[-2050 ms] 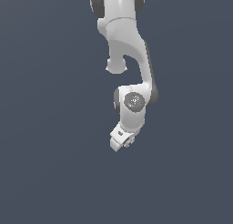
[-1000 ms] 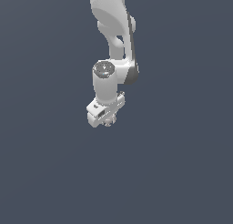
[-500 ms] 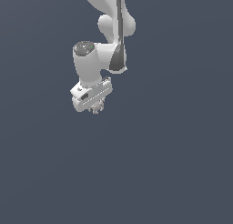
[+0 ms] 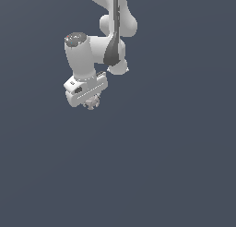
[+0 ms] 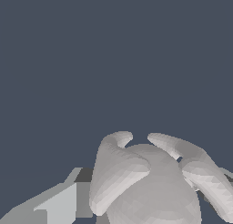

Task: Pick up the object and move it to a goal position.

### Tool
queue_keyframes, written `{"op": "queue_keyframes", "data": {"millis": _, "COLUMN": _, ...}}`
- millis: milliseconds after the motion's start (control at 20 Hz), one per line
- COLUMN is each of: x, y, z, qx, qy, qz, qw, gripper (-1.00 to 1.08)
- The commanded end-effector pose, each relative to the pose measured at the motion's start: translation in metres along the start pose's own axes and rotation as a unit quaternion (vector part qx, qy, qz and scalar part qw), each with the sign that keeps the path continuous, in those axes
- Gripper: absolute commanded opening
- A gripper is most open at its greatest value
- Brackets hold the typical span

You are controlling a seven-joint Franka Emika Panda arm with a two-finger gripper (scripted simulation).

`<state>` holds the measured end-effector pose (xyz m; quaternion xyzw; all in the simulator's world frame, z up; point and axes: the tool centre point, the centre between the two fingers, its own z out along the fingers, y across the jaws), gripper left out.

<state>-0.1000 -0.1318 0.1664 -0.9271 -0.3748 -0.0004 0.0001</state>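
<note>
The object (image 4: pixel 93 102) is a tiny pale grey-white lump with small knobs. It sits between the fingers of my white gripper (image 4: pixel 91 101), which is shut on it, in the upper left of the exterior view. In the wrist view the object (image 5: pixel 145 182) fills the lower middle, with curved knobs sticking out, and a grey finger (image 5: pixel 54 205) shows beside it. The fingertips are mostly hidden behind the gripper body and the object.
The white arm (image 4: pixel 113 32) comes down from the top of the exterior view. Around it there is only a flat dark blue-grey background with no other objects or edges in view.
The arm has swung toward the exterior view's left and risen, carrying the object in the shut gripper. The wrist has turned as it moved.
</note>
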Motion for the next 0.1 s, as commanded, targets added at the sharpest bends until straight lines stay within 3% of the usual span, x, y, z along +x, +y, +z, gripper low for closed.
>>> {"op": "queue_keyframes", "data": {"millis": 0, "x": -0.0005, "y": 0.0003, "z": -0.0005, "qx": 0.000, "qy": 0.000, "qz": -0.001, "qw": 1.0000, "gripper": -1.00}}
{"op": "queue_keyframes", "data": {"millis": 50, "x": -0.0002, "y": 0.0003, "z": -0.0004, "qx": 0.000, "qy": 0.000, "qz": -0.001, "qw": 1.0000, "gripper": -1.00}}
